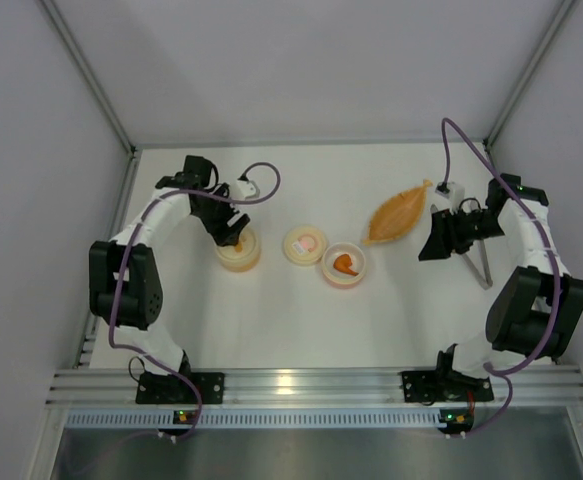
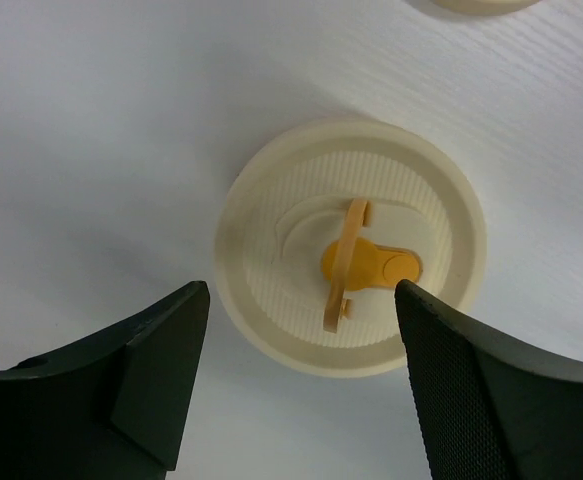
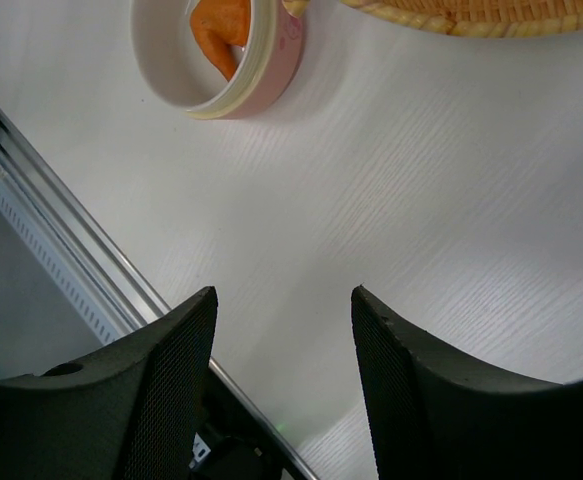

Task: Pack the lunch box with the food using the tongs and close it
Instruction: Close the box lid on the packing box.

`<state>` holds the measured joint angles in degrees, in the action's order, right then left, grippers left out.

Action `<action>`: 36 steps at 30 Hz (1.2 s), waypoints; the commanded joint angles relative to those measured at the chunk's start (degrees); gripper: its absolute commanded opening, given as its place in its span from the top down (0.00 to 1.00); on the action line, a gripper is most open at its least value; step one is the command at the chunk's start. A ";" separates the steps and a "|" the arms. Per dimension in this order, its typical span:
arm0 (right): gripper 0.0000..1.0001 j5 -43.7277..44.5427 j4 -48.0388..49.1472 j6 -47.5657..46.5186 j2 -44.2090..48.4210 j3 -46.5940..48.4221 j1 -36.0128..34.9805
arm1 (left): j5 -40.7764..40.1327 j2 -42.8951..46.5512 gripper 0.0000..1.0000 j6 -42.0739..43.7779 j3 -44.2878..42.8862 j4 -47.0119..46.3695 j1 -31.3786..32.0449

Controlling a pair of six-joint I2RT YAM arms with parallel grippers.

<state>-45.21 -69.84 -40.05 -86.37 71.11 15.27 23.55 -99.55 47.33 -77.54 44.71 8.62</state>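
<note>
The yellow tub (image 1: 239, 254) of the lunch box stands left of centre with its cream lid (image 2: 351, 260) on, orange handle on top. My left gripper (image 1: 233, 238) hovers just over it, open, its fingertips (image 2: 193, 300) either side of the lid's far left rim, touching nothing. The pink tub (image 1: 344, 266) is open with an orange food piece (image 3: 219, 30) inside. Its cream lid (image 1: 305, 244) with a pink mark lies between the two tubs. The tongs (image 1: 479, 264) lie on the table at the right. Beside them my right gripper (image 1: 431, 243) is open and empty over bare table.
An orange leaf-shaped dish (image 1: 399, 212) lies behind the pink tub, its woven edge (image 3: 471, 18) showing in the right wrist view. The metal rail (image 3: 61, 230) of the table's near edge runs below the right gripper. Grey walls enclose the table.
</note>
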 commanded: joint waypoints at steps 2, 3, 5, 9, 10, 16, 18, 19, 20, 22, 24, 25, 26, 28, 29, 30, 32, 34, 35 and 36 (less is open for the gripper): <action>0.44 -2.87 -0.47 -1.43 -0.47 2.72 0.47 | 4.74 2.60 0.20 -4.43 -4.81 4.34 -0.18; 0.44 -2.95 -0.56 -1.43 -0.47 2.72 0.55 | 6.58 3.21 0.21 -5.14 -5.69 4.25 -0.45; 0.44 -2.87 -0.64 -1.43 -0.47 2.72 0.47 | 8.26 4.09 0.23 -7.67 -6.92 4.59 -0.80; 0.44 -3.04 -0.64 -1.43 -0.73 2.80 0.47 | 11.77 3.84 0.58 -12.61 -10.00 7.92 -0.98; 0.44 -3.04 -0.64 -1.43 -0.82 2.80 0.47 | 13.70 3.49 0.66 -13.48 -11.13 9.07 -0.98; 0.44 -3.39 -0.64 -1.34 -1.35 3.07 0.47 | 17.67 -3.89 1.00 -14.55 -15.01 21.02 -1.15; 0.44 -3.48 -0.73 -1.52 -1.26 2.89 0.47 | 18.81 -5.65 1.00 -14.55 -14.40 22.00 -2.20; 0.44 -3.48 -0.65 -1.69 -1.26 2.81 0.55 | 19.60 -7.31 1.00 -14.55 -14.31 22.35 -2.64; 0.44 -3.48 -0.73 -1.70 -1.17 2.72 0.47 | 20.39 -8.11 1.00 -14.55 -14.31 23.05 -3.43; 0.44 -3.48 -0.56 -1.87 -0.91 2.28 0.47 | 22.06 -9.52 1.00 -14.90 -14.40 23.23 -3.96; 0.44 -3.22 -0.64 -2.05 -0.91 2.02 0.47 | 23.03 -11.36 1.00 -15.69 -14.66 22.71 -4.49; 0.44 -3.22 -0.91 -2.31 -0.91 2.01 0.47 | 23.21 -11.98 1.00 -15.78 -14.83 22.44 -4.75; 0.44 -3.30 -1.08 -2.40 -0.91 2.01 0.47 | 23.47 -13.20 1.00 -16.74 -14.92 22.01 -5.71; 0.44 -3.30 -1.35 -2.66 -0.82 2.01 0.47 | 25.40 -14.79 1.00 -17.44 -16.14 20.95 -7.12; 0.44 -3.39 -1.35 -2.75 -0.91 1.93 0.47 | 26.19 -15.67 1.00 -18.14 -16.76 20.86 -8.26; 0.44 -3.39 -1.35 -2.75 -0.91 1.75 0.47 | 27.15 -17.68 1.00 -18.59 -17.47 20.95 -9.40; 0.44 -3.39 -1.44 -2.92 -0.91 1.57 0.47 | 29.88 -19.62 1.00 -19.46 -19.14 21.12 -11.34; 0.44 -3.48 -1.52 -2.92 -0.82 1.57 0.47 | 31.90 -21.74 1.00 -19.73 -19.41 20.95 -11.87; 0.44 -3.48 -1.61 -2.93 -0.82 1.49 0.47 | 32.08 -22.09 1.00 -20.34 -19.32 20.51 -12.14; 0.44 -3.48 -1.61 -3.01 -0.73 1.57 0.47 | 32.17 -22.62 1.00 -20.87 -18.97 19.90 -12.05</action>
<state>-46.44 -70.02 -40.95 -87.72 71.37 15.27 50.94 -120.97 27.83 -95.26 64.73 -3.11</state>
